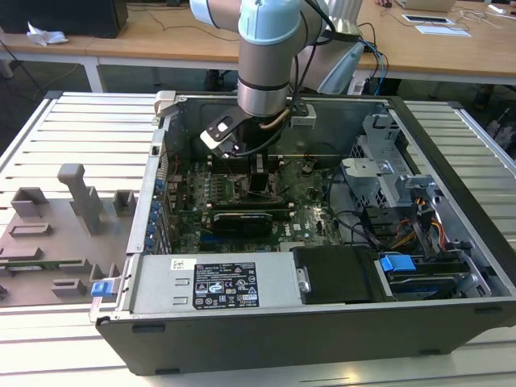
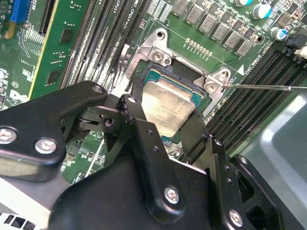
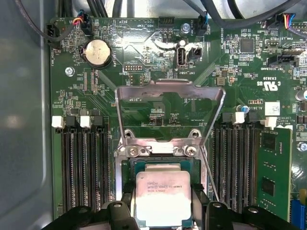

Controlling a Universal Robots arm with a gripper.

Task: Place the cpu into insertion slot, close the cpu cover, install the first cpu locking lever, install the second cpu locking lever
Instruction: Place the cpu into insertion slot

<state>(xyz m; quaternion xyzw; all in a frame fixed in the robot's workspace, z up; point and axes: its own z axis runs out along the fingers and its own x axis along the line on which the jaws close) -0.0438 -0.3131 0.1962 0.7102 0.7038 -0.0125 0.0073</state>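
Gripper (image 2: 165,122) clamped on the cpu (image 2: 168,103), just over the insertion slot (image 3: 158,166). First wrist view shows the cpu cover (image 3: 170,112) raised open; exterior view shows the arm (image 1: 262,72) inside the computer case (image 1: 322,330).

Raised cpu cover (image 3: 170,90) at one edge of the insertion slot (image 3: 163,165), memory slots (image 3: 84,167) on both flanks, case (image 1: 266,334) open-topped.

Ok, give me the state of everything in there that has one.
gripper: shut on the cpu.
cpu: held over the insertion slot, apparently not seated.
insertion slot: partly exposed.
cpu cover: flipped open.
computer case: side open.
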